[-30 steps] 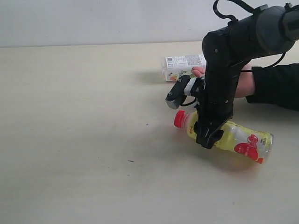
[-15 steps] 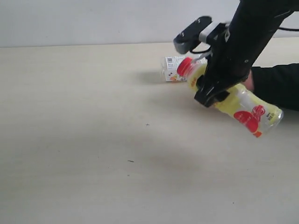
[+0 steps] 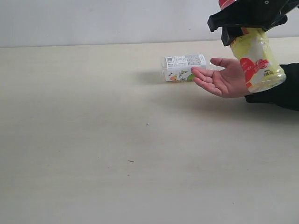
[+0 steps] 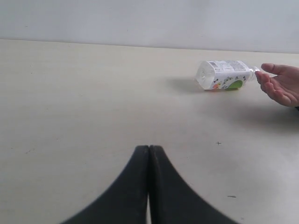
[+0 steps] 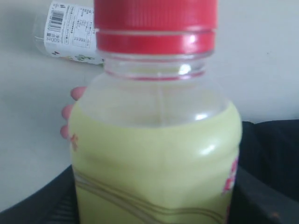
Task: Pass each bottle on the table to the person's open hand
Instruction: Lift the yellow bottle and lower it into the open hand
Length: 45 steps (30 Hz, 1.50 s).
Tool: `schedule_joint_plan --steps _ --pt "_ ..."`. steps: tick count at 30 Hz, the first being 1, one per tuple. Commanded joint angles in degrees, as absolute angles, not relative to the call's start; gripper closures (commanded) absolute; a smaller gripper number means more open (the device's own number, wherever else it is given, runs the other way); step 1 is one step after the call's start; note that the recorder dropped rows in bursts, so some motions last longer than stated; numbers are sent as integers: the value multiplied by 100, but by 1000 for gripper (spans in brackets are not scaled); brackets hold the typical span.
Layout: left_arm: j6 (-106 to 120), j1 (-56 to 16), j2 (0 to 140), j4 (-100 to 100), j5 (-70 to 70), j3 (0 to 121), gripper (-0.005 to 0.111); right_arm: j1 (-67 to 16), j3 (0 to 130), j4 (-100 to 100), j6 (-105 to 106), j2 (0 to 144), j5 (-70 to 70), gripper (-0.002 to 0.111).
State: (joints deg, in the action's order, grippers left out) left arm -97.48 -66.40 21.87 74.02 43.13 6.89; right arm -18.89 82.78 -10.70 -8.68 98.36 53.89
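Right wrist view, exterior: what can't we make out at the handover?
- Right wrist view: juice bottle hides most of the open hand; jaws blurred.
- Exterior view: top edge cuts off the cap and right gripper; bottle-to-palm contact unclear.
- Exterior view, green-label bottle: print too small.

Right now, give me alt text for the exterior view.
The right pincer holds a yellow red-capped juice bottle cap-up in the air, right by the person's open hand. A clear white-and-green-label bottle lies on its side on the beige table near that hand.
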Motion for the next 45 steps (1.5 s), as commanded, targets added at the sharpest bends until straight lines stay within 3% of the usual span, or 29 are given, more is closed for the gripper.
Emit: schedule_joint_plan --steps 1,23,31,36,45 --pt "-9745 -6625 2143 7420 4314 670 107 -1850 8703 -946 -910 10408 5494 108" --pt "-9745 -6625 2143 7420 4314 670 107 -1850 8852 -1672 -1665 11578 5021 105" --pt "-9745 -6625 2143 7420 4314 670 107 -1850 8852 -1686 -1665 11578 4671 47" --pt "-9745 -6625 2143 7420 4314 670 107 -1850 8852 -1686 -1665 11578 4618 32" --pt "-9745 -6625 2143 7420 4314 670 107 -1865 8861 -1767 -1665 11550 4642 21"
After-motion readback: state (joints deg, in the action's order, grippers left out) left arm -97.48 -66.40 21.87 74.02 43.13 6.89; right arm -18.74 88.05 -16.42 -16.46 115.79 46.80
